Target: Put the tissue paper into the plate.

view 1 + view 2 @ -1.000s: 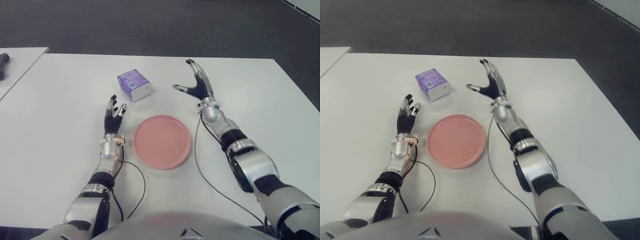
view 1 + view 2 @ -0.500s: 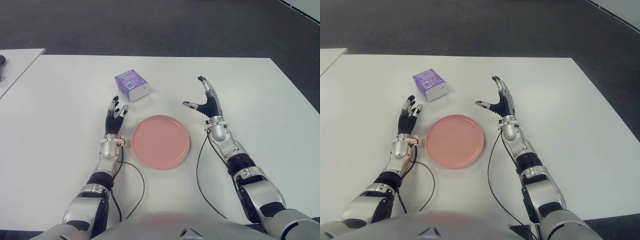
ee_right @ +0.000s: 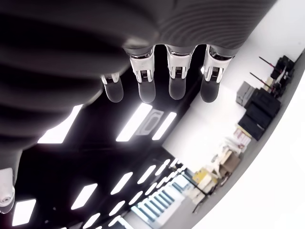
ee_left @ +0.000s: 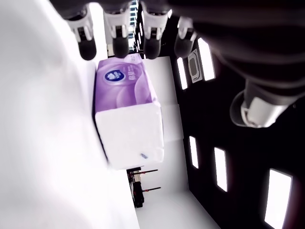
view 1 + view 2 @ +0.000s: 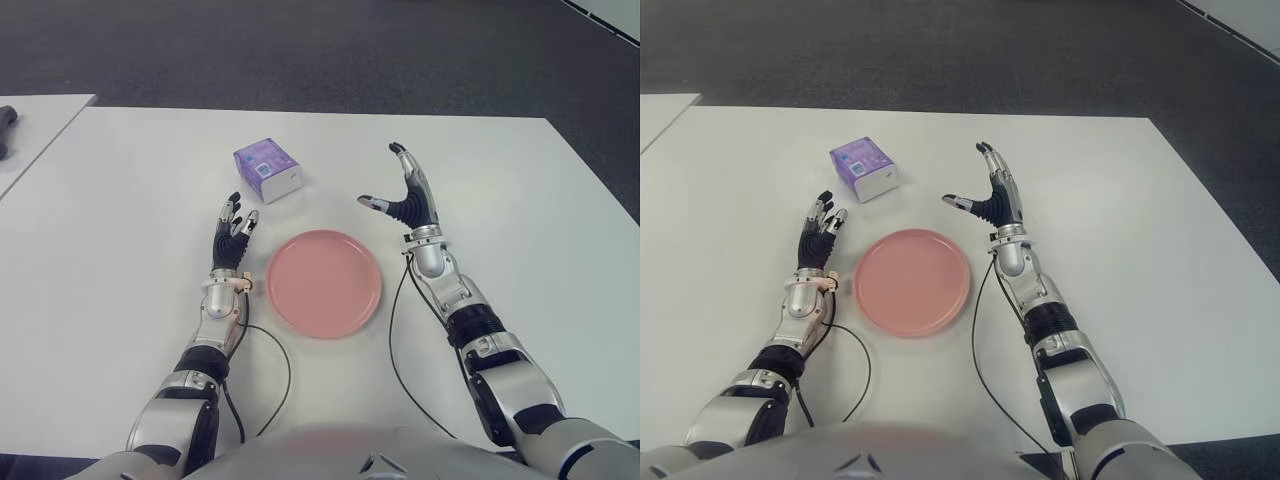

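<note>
A purple and white tissue pack (image 5: 267, 170) sits on the white table (image 5: 120, 200), behind and to the left of the empty pink plate (image 5: 324, 283). My left hand (image 5: 232, 232) shows to the left of the plate, fingers straight and holding nothing; in the left wrist view the tissue pack (image 4: 126, 112) lies just beyond the fingertips (image 4: 119, 45). My right hand (image 5: 400, 195) is raised just behind the plate's right edge, fingers spread, thumb pointing towards the pack, well apart from it. The right wrist view shows straight fingers (image 3: 174, 71) with nothing in them.
Thin black cables (image 5: 275, 370) run from both wrists across the table in front of the plate. A second white table (image 5: 30, 130) stands at the left with a dark object (image 5: 5, 125) on it. Dark floor lies beyond the far edge.
My right hand drew back from beside the tissue pack towards the plate's right side, then lifted slightly forward again. The left hand, pack and plate have stayed put.
</note>
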{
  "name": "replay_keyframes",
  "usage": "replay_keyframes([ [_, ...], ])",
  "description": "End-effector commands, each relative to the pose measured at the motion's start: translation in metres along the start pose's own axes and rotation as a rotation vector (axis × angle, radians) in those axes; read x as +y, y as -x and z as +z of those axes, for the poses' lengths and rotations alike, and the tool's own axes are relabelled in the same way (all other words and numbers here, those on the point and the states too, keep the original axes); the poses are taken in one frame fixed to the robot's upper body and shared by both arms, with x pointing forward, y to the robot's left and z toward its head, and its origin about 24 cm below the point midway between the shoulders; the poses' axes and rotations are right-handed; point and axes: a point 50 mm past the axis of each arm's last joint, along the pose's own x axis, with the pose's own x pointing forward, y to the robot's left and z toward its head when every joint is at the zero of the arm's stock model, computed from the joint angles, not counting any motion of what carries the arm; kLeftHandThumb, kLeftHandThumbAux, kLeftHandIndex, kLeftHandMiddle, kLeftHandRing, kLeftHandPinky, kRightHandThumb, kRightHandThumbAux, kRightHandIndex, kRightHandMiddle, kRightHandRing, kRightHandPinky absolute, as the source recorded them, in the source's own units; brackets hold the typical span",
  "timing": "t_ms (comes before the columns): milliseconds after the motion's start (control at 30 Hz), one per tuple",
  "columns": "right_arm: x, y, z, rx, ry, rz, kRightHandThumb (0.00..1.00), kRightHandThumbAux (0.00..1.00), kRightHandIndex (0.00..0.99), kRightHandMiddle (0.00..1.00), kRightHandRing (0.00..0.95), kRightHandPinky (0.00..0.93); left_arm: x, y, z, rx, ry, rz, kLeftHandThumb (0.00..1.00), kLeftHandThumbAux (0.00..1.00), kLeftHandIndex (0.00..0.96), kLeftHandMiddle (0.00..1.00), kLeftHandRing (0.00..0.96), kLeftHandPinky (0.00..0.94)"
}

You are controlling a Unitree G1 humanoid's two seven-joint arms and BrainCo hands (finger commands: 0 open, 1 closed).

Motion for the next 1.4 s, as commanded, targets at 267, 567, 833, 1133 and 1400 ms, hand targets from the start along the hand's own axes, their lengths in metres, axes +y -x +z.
replay_keyframes([
  [267,0.005,0.005,-0.002,0.031,0.007,0.014,0.138,0.508,0.0,0.0,0.0,0.0,0.004,0.019,-0.021,0.105,-0.016,-0.016,0.0,0.427,0.0,0.0,0.0,0.0],
  [567,0.007,0.004,0.0,0.032,0.007,0.015,0.138,0.508,0.0,0.0,0.0,0.0,0.012,0.011,-0.011,0.067,-0.061,-0.035,0.0,0.432,0.0,0.0,0.0,0.0],
  [833,0.01,0.002,0.001,0.033,0.007,0.016,0.138,0.508,0.0,0.0,0.0,0.0,0.035,-0.004,0.027,-0.127,-0.231,-0.046,0.0,0.432,0.0,0.0,0.0,0.0],
  [1133,0.013,-0.001,0.003,0.035,0.007,0.018,0.138,0.508,0.0,0.0,0.0,0.0,0.042,-0.013,0.039,-0.182,-0.304,-0.018,0.0,0.436,0.0,0.0,0.0,0.0],
  [1400,0.015,-0.001,0.004,0.035,0.008,0.018,0.138,0.508,0.0,0.0,0.0,0.0,0.038,-0.014,0.041,-0.191,-0.288,-0.022,0.0,0.452,0.0,0.0,0.0,0.0],
])
